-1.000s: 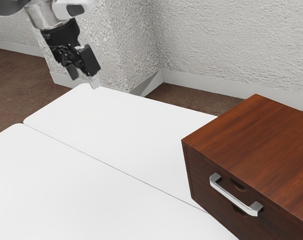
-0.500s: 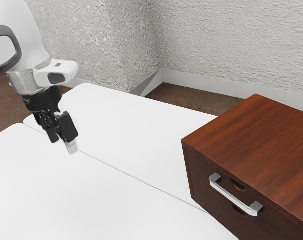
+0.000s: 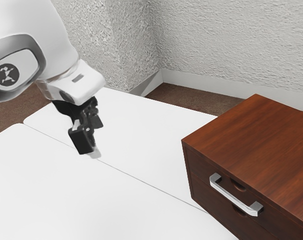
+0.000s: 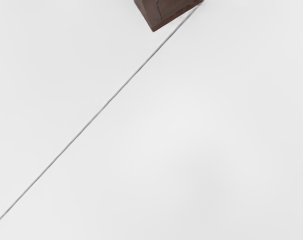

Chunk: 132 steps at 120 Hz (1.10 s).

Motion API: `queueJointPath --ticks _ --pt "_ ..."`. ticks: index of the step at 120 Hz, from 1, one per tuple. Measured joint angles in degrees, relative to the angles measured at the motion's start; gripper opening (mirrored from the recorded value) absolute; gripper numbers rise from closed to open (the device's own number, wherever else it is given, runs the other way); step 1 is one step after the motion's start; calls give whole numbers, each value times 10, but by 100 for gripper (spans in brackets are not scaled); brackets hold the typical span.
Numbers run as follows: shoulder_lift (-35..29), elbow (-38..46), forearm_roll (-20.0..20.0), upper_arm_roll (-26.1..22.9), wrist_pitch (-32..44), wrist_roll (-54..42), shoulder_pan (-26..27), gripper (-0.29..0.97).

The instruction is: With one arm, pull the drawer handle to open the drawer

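Note:
A dark wooden drawer cabinet (image 3: 264, 145) stands on the white table (image 3: 141, 130) at the exterior view's right. Its top drawer front carries a silver bar handle (image 3: 235, 195), and the drawer sits flush with the cabinet. My black gripper (image 3: 86, 146) hangs low over the table at the exterior view's left, far from the handle, pointing down, open and holding nothing. In the wrist view a corner of the cabinet (image 4: 160, 12) shows well ahead of the hand.
A thin seam (image 3: 136, 177) runs across the table between its two white halves and passes under my hand; it also shows as a seam line (image 4: 101, 107) in the wrist view. Textured white walls (image 3: 226, 35) and brown floor (image 3: 191, 97) lie behind the table.
My arm has swung down from high at the back left to just above the table, then shifted a little toward the cabinet. The cabinet and its drawer have not moved.

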State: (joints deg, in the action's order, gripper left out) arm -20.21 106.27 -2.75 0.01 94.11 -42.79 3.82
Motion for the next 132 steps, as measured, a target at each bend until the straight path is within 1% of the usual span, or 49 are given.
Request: queueJointPath --ticks 11,31,46,56,61,73,83,99,132 --pt "-19 30 14 -12 29 -75 6 68" --pt "-73 92 33 -15 71 -200 49 68" --pt "-85 123 38 -7 104 -273 82 68" --pt "-82 140 38 -3 133 -308 92 68" --pt "-80 149 40 -2 151 -322 98 68" --pt "-78 163 59 -2 186 -345 110 68" --pt "-78 168 67 -2 209 -359 135 68" --pt "-79 171 72 -2 232 -371 187 68" --pt "-77 186 75 -2 273 -381 230 68"
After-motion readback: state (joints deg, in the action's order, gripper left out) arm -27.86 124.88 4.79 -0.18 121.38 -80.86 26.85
